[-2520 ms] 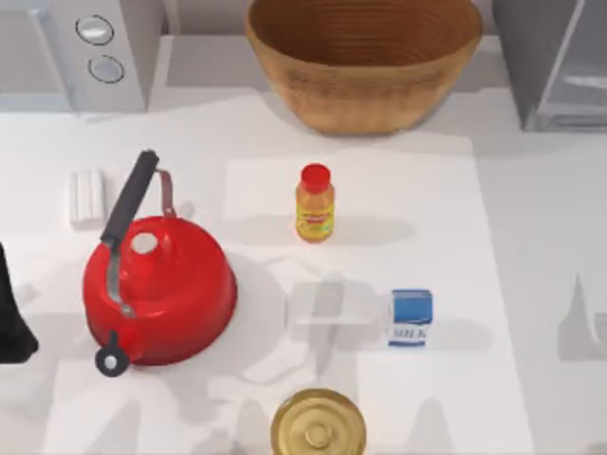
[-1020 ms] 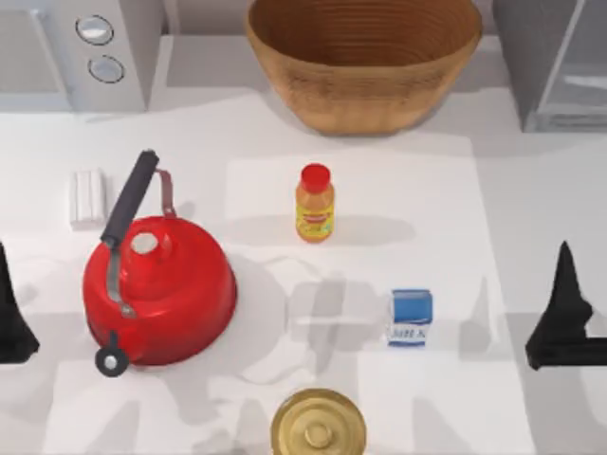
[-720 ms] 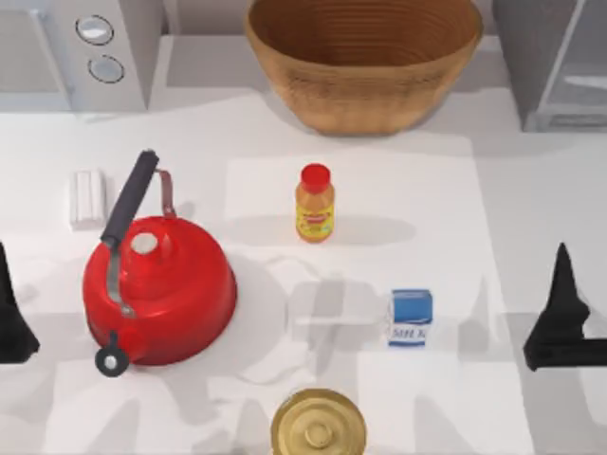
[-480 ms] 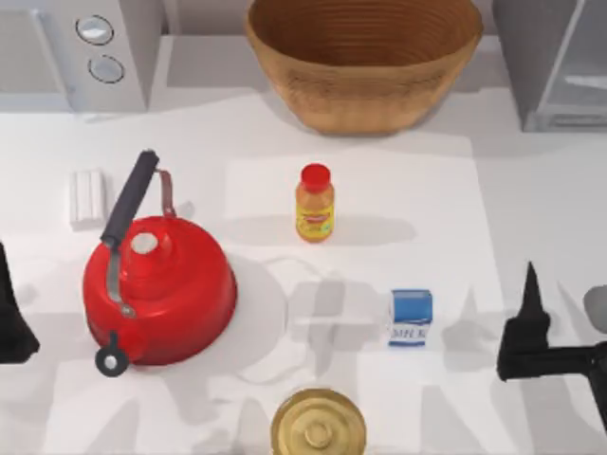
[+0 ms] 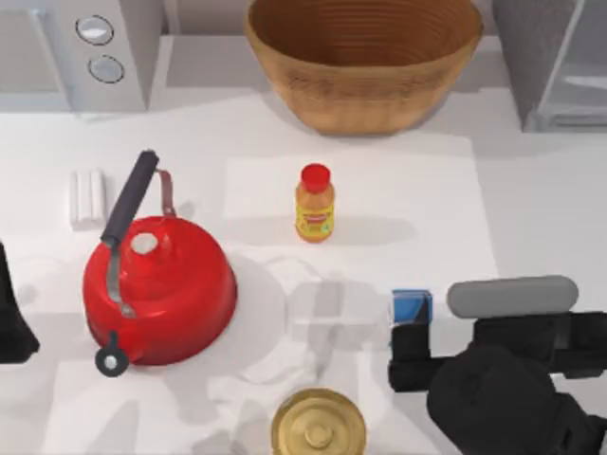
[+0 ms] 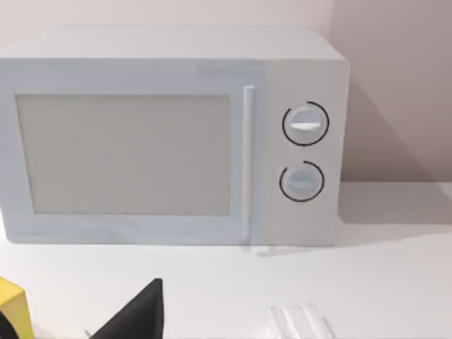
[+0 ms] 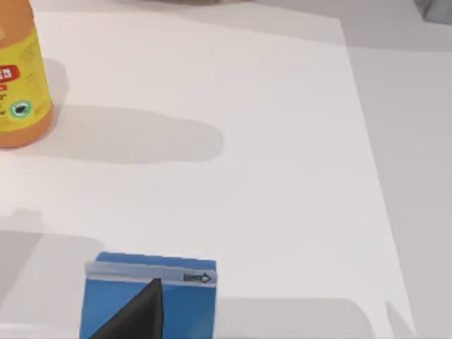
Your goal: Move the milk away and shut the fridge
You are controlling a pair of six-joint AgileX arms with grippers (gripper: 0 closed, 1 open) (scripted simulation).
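Observation:
The milk (image 5: 412, 305) stands right of centre near the table's front, its blue top showing. My right gripper (image 5: 408, 354) hangs over the carton's front side, open, with the arm reaching in from the front right. In the right wrist view the milk (image 7: 185, 304) lies close below, with one black fingertip (image 7: 141, 314) in front of its blue face. The fridge (image 5: 531, 57) stands at the back right corner, grey, with its pale inside showing. My left gripper (image 5: 11, 322) is parked at the left edge, open.
An orange juice bottle (image 5: 315, 204) stands behind the milk to the left. A red kettle (image 5: 156, 289) sits at the left, a wicker basket (image 5: 365, 57) at the back, a microwave (image 5: 85, 47) at the back left, and a brass lid (image 5: 318, 425) at the front.
My right arm came in from the right edge and swept left until its gripper reached the milk. The milk, the fridge and my left arm have not moved.

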